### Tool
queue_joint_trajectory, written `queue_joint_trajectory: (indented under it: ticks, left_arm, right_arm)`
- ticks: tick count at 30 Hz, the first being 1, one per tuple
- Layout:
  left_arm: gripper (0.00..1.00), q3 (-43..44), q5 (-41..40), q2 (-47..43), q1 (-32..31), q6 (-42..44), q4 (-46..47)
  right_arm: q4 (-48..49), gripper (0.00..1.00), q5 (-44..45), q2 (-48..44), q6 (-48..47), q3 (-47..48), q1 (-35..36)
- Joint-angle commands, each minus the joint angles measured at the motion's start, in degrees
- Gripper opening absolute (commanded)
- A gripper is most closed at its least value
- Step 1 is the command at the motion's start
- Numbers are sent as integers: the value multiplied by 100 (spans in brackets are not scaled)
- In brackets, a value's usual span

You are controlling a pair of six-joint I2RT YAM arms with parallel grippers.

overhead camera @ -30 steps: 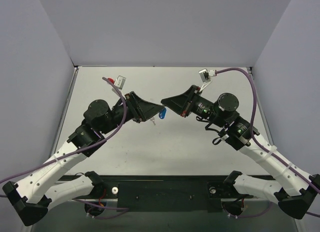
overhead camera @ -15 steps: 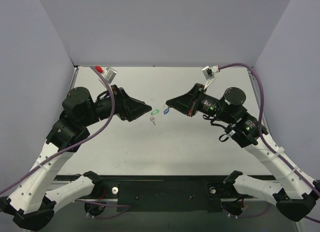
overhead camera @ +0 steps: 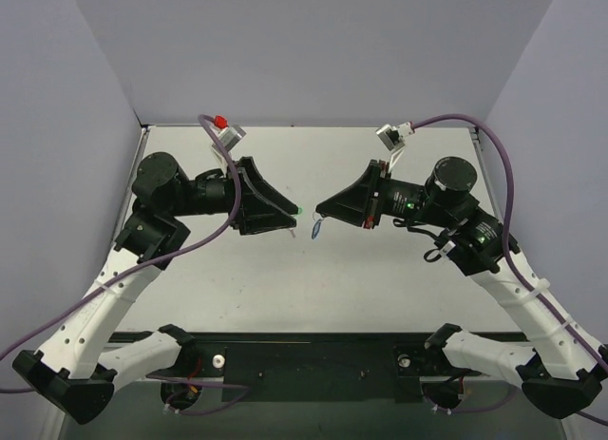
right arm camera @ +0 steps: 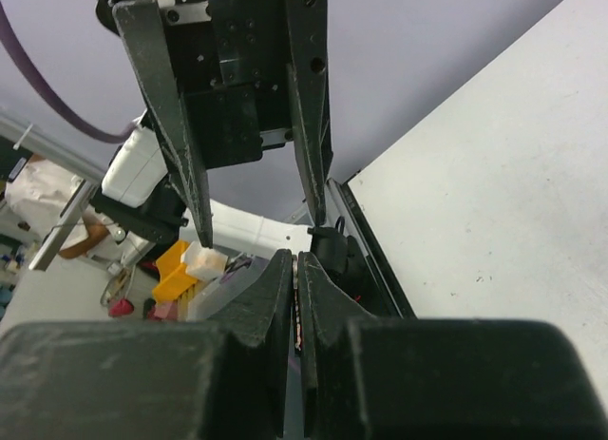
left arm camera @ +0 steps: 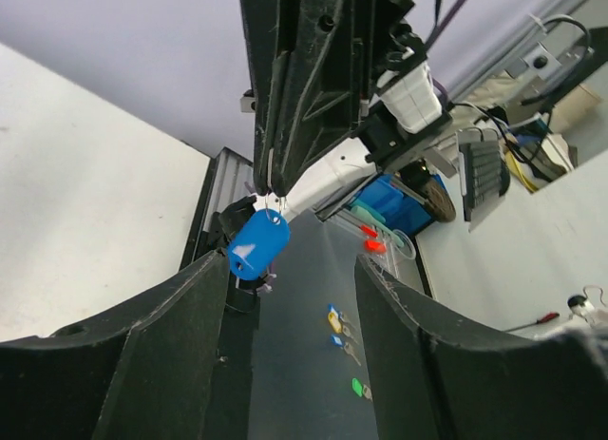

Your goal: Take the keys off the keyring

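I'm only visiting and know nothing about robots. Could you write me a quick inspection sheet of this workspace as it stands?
Surface: pale grey table.
Job's things: blue keyring dangles from the right hand; a small key lies on the table, partly hidden by the left hand.
Clutter: small green tag at the left hand's tip.
Hands: left hand open, holding nothing; right hand shut on the keyring.
Cables: purple cable running along each arm.
Surroundings: plain grey walls on three sides.

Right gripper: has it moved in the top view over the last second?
Yes. The right gripper, shut on the keyring, has shifted away from the table far edge, toward the arm bases, and slightly right.
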Motion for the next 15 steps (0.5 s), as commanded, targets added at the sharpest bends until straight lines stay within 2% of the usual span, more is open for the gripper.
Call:
queue_joint_trajectory:
  ticks: [1,7,10,15]
  left_arm:
    - [65,218,635,122,42,-248,1006]
    - [60,341,687,333,42,-248,1068]
    - [54,341,661,395,42,-230,1059]
    - [52,219,389,369,42,-142,1041]
  right_arm:
    - [-42,0,-773,63,-276,342,-77]
    - [-95,0,-1231,282,-328,536,-157]
    - [-95,0,-1188,353,-337,571,-183]
    - [-95,0,-1038,362,-346,527,-192]
